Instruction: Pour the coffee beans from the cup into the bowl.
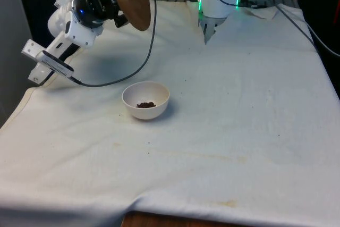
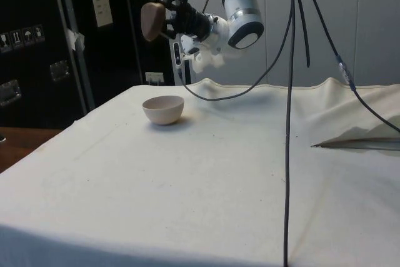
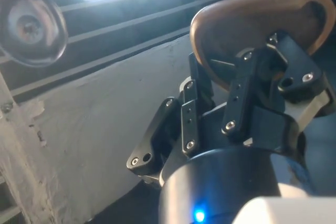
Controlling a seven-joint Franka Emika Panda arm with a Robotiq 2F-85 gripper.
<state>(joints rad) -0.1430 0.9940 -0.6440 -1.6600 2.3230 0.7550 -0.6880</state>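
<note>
While the gripper point(image 1: 126, 8) grasps the tipped cup point(image 1: 135, 5) high above the bowl point(image 1: 145, 100), leftover beans point(image 1: 145, 104) could spill beside it.

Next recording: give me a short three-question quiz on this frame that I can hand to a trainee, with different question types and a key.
1. True or false: the brown cup stands on the table next to the bowl.
2. Multiple choice: the coffee beans lie A) scattered on the cloth B) inside the bowl C) on a plate.
3. Fill in: in the side view the gripper holds the cup ______ the table, tipped on its side.

Key:
1. False; the cup is held in the air by the gripper, its jaws closed on the rim.
2. B
3. above
</note>
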